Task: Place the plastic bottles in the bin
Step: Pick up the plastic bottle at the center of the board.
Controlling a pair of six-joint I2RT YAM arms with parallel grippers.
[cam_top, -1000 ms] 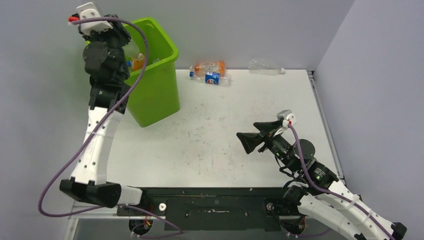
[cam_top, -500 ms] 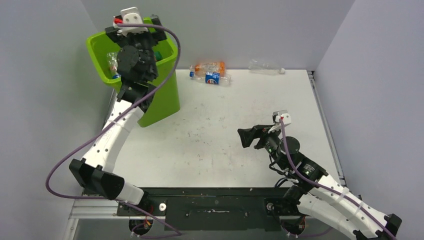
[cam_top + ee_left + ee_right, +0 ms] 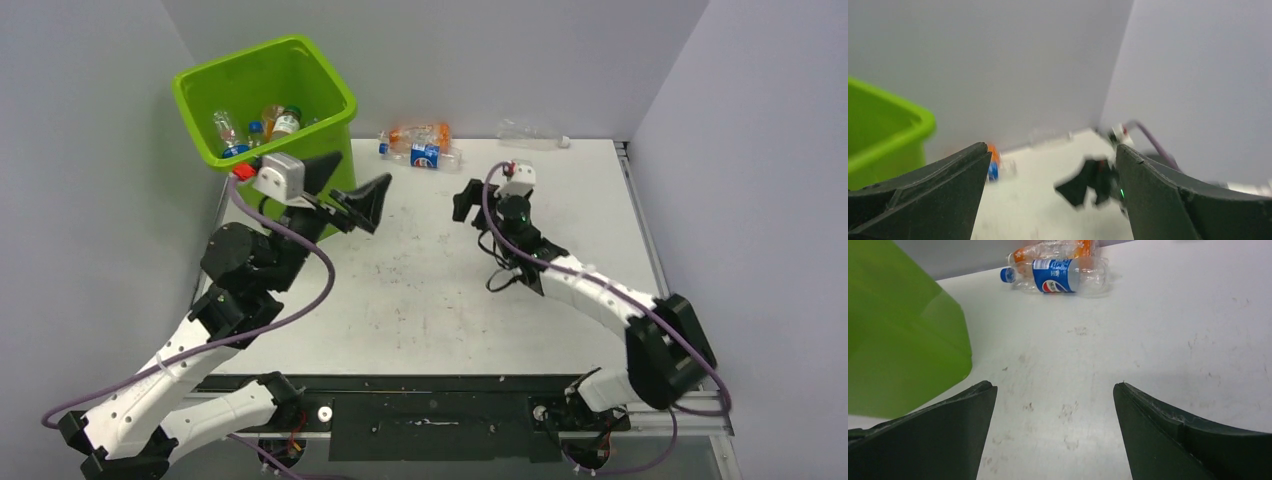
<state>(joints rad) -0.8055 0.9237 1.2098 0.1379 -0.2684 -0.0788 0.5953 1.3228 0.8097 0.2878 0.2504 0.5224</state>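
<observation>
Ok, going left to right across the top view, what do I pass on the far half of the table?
bin → left tool, open → Pepsi bottle → right tool, open → clear unlabelled bottle by the back wall

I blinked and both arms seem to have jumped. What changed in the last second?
The left arm opened its jaws over the bin, let go of a bottle, then swung back toward the table's middle. The right arm reached forward toward the Pepsi bottle, jaws open and empty. It, the orange bottle and the clear bottle stayed put.
</observation>
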